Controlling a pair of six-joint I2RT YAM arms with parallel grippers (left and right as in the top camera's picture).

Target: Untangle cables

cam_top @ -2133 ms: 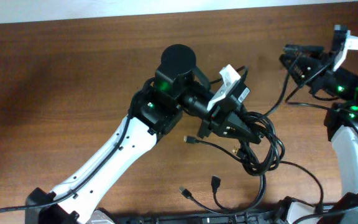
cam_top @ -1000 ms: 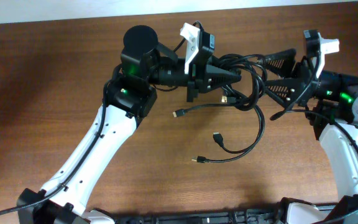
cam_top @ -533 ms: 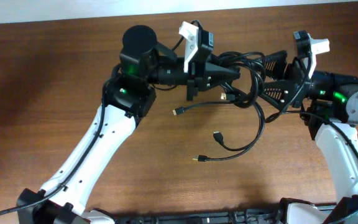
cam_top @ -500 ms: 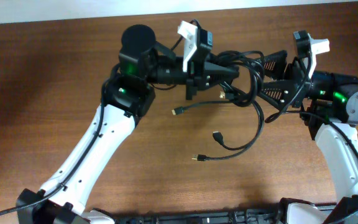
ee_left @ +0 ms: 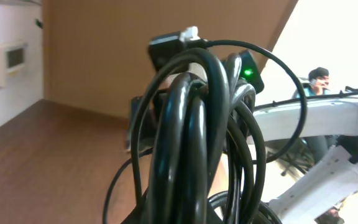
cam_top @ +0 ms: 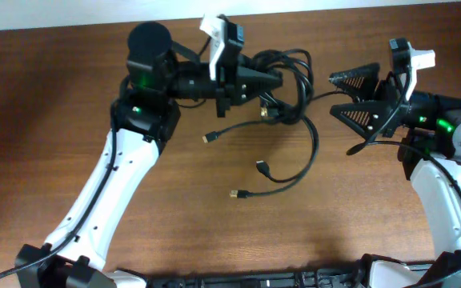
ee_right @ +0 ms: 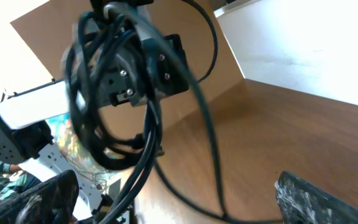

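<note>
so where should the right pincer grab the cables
Probably the loose loop sagging below the bunched cables: it hangs clear of the shut left pincer. Come from the right, where the open right pincer is nearest.

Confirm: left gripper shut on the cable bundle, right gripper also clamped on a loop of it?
Half right. The left gripper is shut on the cables, but the right gripper is not clamped on anything: its jaws stand wide open. The overhead view shows this, and the right wrist view also has its fingers spread far apart.
</note>
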